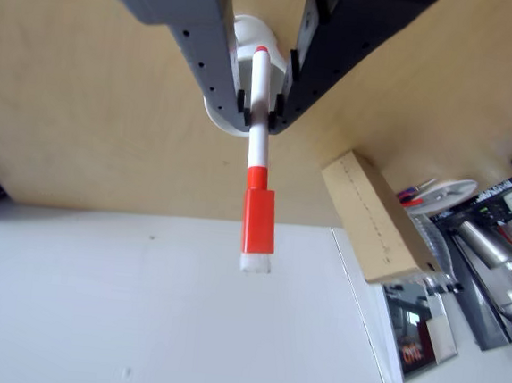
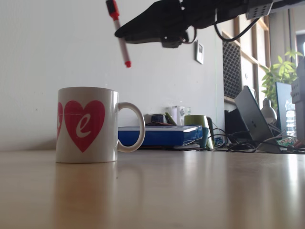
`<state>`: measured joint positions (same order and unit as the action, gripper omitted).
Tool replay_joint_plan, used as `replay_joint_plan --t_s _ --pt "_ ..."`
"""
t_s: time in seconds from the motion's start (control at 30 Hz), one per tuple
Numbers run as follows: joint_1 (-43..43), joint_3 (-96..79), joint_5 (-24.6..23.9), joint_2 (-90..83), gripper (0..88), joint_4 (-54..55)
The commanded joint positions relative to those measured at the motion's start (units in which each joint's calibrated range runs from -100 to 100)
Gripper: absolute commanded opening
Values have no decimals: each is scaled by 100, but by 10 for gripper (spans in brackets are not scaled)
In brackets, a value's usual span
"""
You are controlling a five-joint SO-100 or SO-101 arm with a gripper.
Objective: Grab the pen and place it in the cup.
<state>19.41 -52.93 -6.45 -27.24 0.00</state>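
While the arm hung high over the wooden table (image 1: 83,123), the other view looked down along the claw (image 1: 260,102), whose grey and black fingers were closed on the slim white-barrelled pen with its squarish red-orange cap (image 1: 258,169). The grip sat on the white barrel, well away from the cap, so the heavy capped end stuck out towards the camera and the small red tip pointed down. Directly past that tip lay the round rim of the glossy white ceramic cup (image 1: 242,42), mostly hidden by the fingers; the pen seemed lined up with the opening on purpose. A long brown cardboard box (image 1: 375,220) lay off to the right, near the desk clutter.

From the fixed view at table height, the cup (image 2: 86,125) stood upright on the table (image 2: 190,191), showing a red heart and its looped handle turned right. The pen (image 2: 119,36) was held in the air, tilted, red tip lowest, clear of the rim and over the cup's right edge and handle. The dark claw (image 2: 125,32) clamped it from the right. Judging by this, a descent or a release remained before the pen would be inside.
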Motion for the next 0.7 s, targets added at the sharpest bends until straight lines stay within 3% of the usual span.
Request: replay_joint_plan --t_s 0.0,0.67 --pt "66 535 35 600 9 469" --pt "183 1286 25 2069 10 744"
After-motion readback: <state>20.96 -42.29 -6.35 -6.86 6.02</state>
